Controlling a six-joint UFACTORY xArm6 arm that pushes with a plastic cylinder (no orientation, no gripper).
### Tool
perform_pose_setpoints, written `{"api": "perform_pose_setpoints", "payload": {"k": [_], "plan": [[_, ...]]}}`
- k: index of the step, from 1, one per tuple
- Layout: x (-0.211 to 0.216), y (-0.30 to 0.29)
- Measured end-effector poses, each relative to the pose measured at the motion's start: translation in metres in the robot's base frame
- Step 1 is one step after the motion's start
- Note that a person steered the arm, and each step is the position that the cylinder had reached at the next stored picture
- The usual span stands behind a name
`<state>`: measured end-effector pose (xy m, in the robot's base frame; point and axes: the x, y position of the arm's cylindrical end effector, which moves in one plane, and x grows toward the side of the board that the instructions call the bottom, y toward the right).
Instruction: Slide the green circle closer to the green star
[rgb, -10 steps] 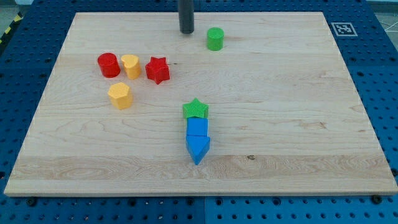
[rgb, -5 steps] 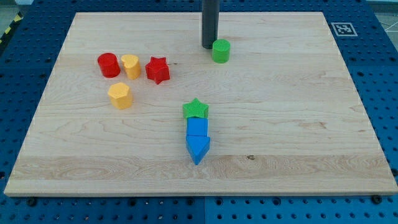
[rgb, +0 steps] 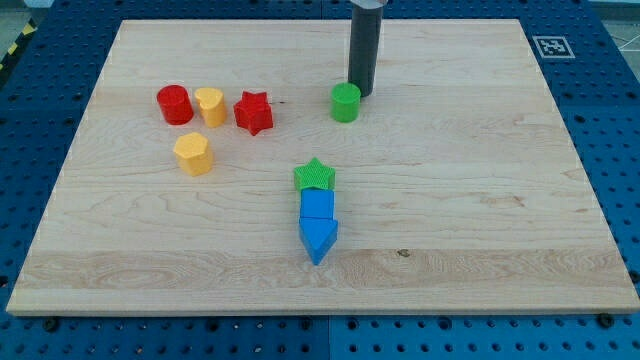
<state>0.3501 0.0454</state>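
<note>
Camera view shows my tip pressed against the upper right edge of the green circle, which sits just toward the view's bottom and left of it, in the upper middle of the wooden surface. No jaws exist on this rig, only the straight dark rod, so there is nothing to stand apart or together; contact is by the rod's side alone.

From my tip, the green star lies well toward the view's bottom and a little left, with bare wood between it and the circle. Touching the star's lower side is a blue block, and below that a blue triangular block, the three forming a short column. Far to the left of my tip are a red cylinder, a yellow block, a red star and a yellow hexagonal block, all clear of the likely path.

I judge the circle to be a light, rigid plastic piece that slides easily on the smooth wood. Being round, it will tend to roll off the rod if pushed off centre. There is nothing to grasp; the best contact seems to be on the side opposite the star, the push aimed through its centre.
</note>
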Motion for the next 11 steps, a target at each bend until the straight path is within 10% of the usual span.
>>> {"api": "perform_pose_setpoints", "payload": {"k": [11], "plan": [[0.056,-0.075]]}}
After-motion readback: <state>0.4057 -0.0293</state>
